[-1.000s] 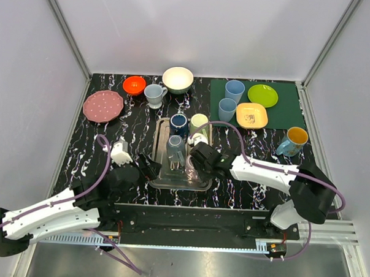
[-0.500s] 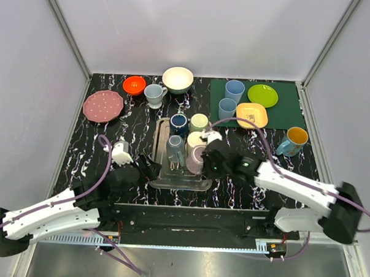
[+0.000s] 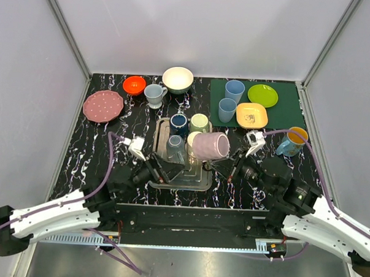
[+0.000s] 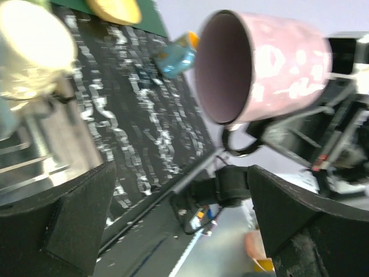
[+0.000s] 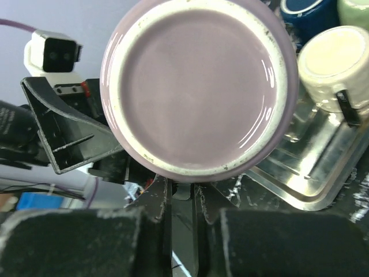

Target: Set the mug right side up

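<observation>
The pink mug (image 3: 210, 146) hangs on its side above the metal tray (image 3: 195, 184), mouth facing left and base facing right. My right gripper (image 3: 227, 167) is shut on the mug's handle, which points downward. In the right wrist view the mug's base (image 5: 199, 86) fills the frame, with the gripper (image 5: 183, 193) pinching the handle just under it. From the left wrist the mug's open mouth (image 4: 225, 69) shows. My left gripper (image 3: 165, 170) is open and holds nothing, low at the tray's left front, facing the mug.
In the tray stand a dark blue mug (image 3: 178, 123), a pale green cup (image 3: 199, 122), an upturned cream mug (image 3: 194, 139) and a grey tumbler (image 3: 175, 147). Plates, bowls and cups line the back. An orange-lined blue mug (image 3: 293, 141) sits at right.
The right gripper shut on the pink mug's handle, lifted it off the tray and drew back to the right, tipping it sideways. The left gripper advanced toward the tray.
</observation>
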{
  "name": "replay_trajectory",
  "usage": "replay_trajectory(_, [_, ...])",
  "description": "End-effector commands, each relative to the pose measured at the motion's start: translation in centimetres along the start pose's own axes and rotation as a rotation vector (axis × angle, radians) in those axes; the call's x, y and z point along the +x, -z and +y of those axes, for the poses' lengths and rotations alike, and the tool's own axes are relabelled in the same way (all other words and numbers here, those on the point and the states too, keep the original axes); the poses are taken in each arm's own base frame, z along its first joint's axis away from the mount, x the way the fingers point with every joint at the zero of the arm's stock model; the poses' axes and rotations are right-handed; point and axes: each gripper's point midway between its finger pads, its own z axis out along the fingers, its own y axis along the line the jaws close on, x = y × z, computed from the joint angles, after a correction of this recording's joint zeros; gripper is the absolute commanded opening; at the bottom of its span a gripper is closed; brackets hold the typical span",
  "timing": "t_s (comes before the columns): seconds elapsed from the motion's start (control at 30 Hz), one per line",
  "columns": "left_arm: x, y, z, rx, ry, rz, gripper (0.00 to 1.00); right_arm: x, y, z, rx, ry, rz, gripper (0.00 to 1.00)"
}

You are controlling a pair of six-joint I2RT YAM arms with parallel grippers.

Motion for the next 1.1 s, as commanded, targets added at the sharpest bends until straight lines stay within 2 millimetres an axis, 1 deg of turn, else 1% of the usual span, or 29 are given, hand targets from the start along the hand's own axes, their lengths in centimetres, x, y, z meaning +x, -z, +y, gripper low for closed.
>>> replay_trajectory(0.0, [-1.5,0.4,-10.1,0.445,0.042,-0.012,0.99,-4.3,1.7,6.0,-0.31,-0.117,-0.201,0.0])
replay_trajectory(0.03, [-1.2,0.0,-10.4,0.456,0.051,-0.004,0.99,-4.5,2.0,6.6,-0.346,-0.124,-0.208,0.0])
replay_trajectory(0.07, [-1.2,0.0,-11.0,0.488,0.053,-0.002,0.99,-4.5,2.1,6.7,-0.357,-0.13,-0.21,0.0])
replay_trajectory(0.1, [-1.9,0.4,-12.2,0.548,0.064,-0.03,0.99,-4.5,2.2,6.8,-0.364,-0.133,-0.209,0.0])
replay_trajectory(0.13, [-1.5,0.1,-12.3,0.554,0.065,-0.019,0.99,-4.4,2.3,6.9,-0.376,-0.139,-0.212,0.0])
replay_trajectory(0.2, [-1.7,-0.3,-12.8,0.565,0.073,-0.023,0.99,-4.7,2.8,7.3,-0.405,-0.158,-0.227,0.0])
replay_trajectory(0.3, [-0.9,-0.1,-13.5,0.622,0.077,0.01,0.95,-5.1,3.4,7.8,-0.443,-0.177,-0.246,0.0])
replay_trajectory(0.33, [-0.8,-0.1,-13.6,0.633,0.082,0.011,0.91,-5.3,3.6,7.9,-0.455,-0.185,-0.259,0.0])
replay_trajectory(0.4, [-0.4,-0.2,-13.6,0.643,0.093,0.028,0.87,-5.4,3.8,8.1,-0.468,-0.189,-0.265,0.0])
replay_trajectory(0.43, [-0.2,-0.2,-13.5,0.645,0.095,0.035,0.81,-5.6,4.0,8.2,-0.475,-0.189,-0.273,0.0])
replay_trajectory(0.47, [-0.1,-0.2,-13.5,0.648,0.1,0.042,0.8,-5.7,4.0,8.3,-0.48,-0.191,-0.275,0.0])
replay_trajectory(0.5, [0.1,-0.4,-13.5,0.652,0.107,0.044,0.77,-5.3,4.1,8.6,-0.499,-0.184,-0.254,0.0])
replay_trajectory(0.53, [0.2,-0.3,-13.6,0.661,0.108,0.051,0.71,-5.4,4.1,8.8,-0.506,-0.183,-0.256,0.0])
replay_trajectory(0.63, [0.1,-0.4,-14.1,0.677,0.11,0.055,0.66,-5.2,3.7,9.1,-0.515,-0.181,-0.241,0.0])
replay_trajectory(0.8, [-0.8,-0.7,-15.0,0.704,0.131,0.039,0.57,-4.8,3.2,9.4,-0.526,-0.173,-0.217,0.0])
replay_trajectory(0.93, [-2.1,-1.0,-15.0,0.728,0.194,0.016,0.5,-4.5,3.1,9.4,-0.529,-0.165,-0.205,0.0])
replay_trajectory(0.97, [-2.6,-0.6,-15.4,0.761,0.204,0.001,0.49,-4.4,3.1,9.4,-0.529,-0.165,-0.203,0.0])
replay_trajectory(1.03, [-2.7,-1.0,-15.3,0.767,0.232,0.012,0.42,-4.3,3.2,9.3,-0.529,-0.164,-0.198,0.0])
replay_trajectory(1.07, [-3.1,-0.7,-15.8,0.794,0.238,0.0,0.39,-4.2,3.1,9.2,-0.525,-0.163,-0.198,0.0])
